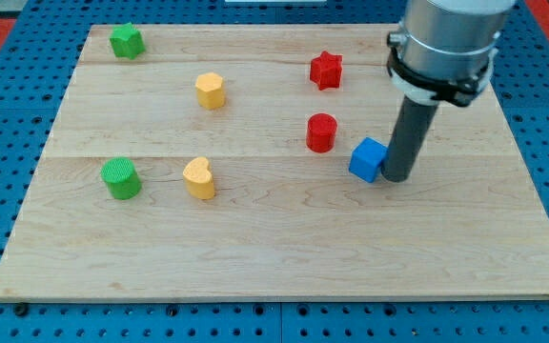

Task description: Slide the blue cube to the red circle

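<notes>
The blue cube [367, 159] lies on the wooden board [274, 238], right of centre. The red circle, a short red cylinder [321, 131], stands a little to the cube's upper left with a small gap between them. My tip [395, 178] is at the cube's right side, touching or almost touching it. The dark rod rises from there to the arm's grey body at the view's top right.
A red star [325, 70] lies above the red cylinder. A yellow hexagon-like block [211, 90] and a yellow heart [199, 177] lie left of centre. A green star-like block [127, 41] sits at the top left, a green cylinder [120, 178] at the left.
</notes>
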